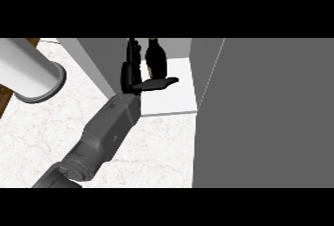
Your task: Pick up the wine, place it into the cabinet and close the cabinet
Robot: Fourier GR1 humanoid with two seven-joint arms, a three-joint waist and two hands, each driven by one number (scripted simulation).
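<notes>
The left hand (134,73) reached into the cabinet (176,95), fingers straight and thumb spread, just beside the upright wine (155,55).

A: Where does the wine (155,55) stand?

B: At the upper middle of the frame, upright inside the cabinet (176,95), toward the back of its floor.

A: And the robot hand (138,78)?

B: Just left of the bottle, with its thumb reaching right across the bottle's base. Its forearm runs down to the lower left over the desk (39,132).

A: What else?

B: The cabinet door (274,114) fills the right side. A cylinder (29,73) stands at the upper left on the desk.
</notes>
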